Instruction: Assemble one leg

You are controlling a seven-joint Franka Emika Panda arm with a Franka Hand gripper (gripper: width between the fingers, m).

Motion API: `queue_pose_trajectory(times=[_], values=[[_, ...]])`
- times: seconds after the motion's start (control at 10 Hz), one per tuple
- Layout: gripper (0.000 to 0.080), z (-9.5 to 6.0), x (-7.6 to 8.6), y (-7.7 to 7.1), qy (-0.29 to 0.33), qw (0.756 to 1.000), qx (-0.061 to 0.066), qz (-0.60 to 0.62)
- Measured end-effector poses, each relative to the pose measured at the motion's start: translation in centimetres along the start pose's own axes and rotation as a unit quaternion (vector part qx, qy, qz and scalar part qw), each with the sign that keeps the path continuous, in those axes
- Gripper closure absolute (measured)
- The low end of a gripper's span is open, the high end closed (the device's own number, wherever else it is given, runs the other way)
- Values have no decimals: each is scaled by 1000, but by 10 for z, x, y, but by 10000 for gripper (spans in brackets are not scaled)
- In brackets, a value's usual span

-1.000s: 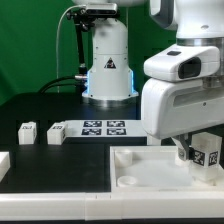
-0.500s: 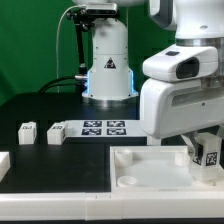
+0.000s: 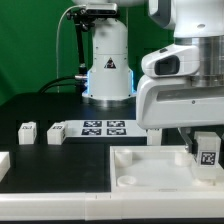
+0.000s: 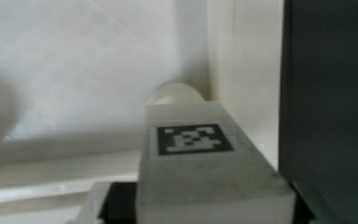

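Note:
My gripper [image 3: 207, 148] is shut on a leg [image 3: 208, 152], a small white block whose black-and-white tag faces the camera. It holds the leg over the right end of the large white tray piece [image 3: 150, 166], near a corner. In the wrist view the leg [image 4: 195, 135] points down at the tray's inner corner [image 4: 87, 110], with its tag on the upper face and the dark fingers [image 4: 126, 203] on either side. I cannot tell whether the leg's tip touches the tray. Two more legs [image 3: 27, 133] [image 3: 56, 133] stand on the black table at the exterior view's left.
The marker board [image 3: 102, 128] lies behind the tray, in front of the robot base [image 3: 108, 70]. Another white part [image 3: 3, 163] shows at the exterior view's left edge. A round socket [image 3: 127, 180] sits in the tray's near left corner.
The gripper has closed on the leg, and the leg's tag now faces the camera more squarely. The other parts have not moved.

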State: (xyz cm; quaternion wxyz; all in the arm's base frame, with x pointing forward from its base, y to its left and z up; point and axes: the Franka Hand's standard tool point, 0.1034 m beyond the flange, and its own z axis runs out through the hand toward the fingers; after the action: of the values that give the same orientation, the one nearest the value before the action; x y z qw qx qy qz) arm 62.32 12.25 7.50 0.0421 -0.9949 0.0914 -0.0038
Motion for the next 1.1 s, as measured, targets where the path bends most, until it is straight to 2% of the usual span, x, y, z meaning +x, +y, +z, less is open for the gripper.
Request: queue_pose_trajectory(times=[0.3, 0.7, 0.8, 0.9, 1.0, 1.1], values=[[505, 3, 0, 2, -1, 986, 1, 168], [495, 3, 0, 1, -5, 947, 9, 321], [327, 3, 1, 1, -4, 954, 9, 298], [327, 4, 0, 1, -4, 958, 9, 288], [185, 4, 0, 1, -5, 959, 9, 282], [161, 5, 0, 0, -5, 966, 9, 258]])
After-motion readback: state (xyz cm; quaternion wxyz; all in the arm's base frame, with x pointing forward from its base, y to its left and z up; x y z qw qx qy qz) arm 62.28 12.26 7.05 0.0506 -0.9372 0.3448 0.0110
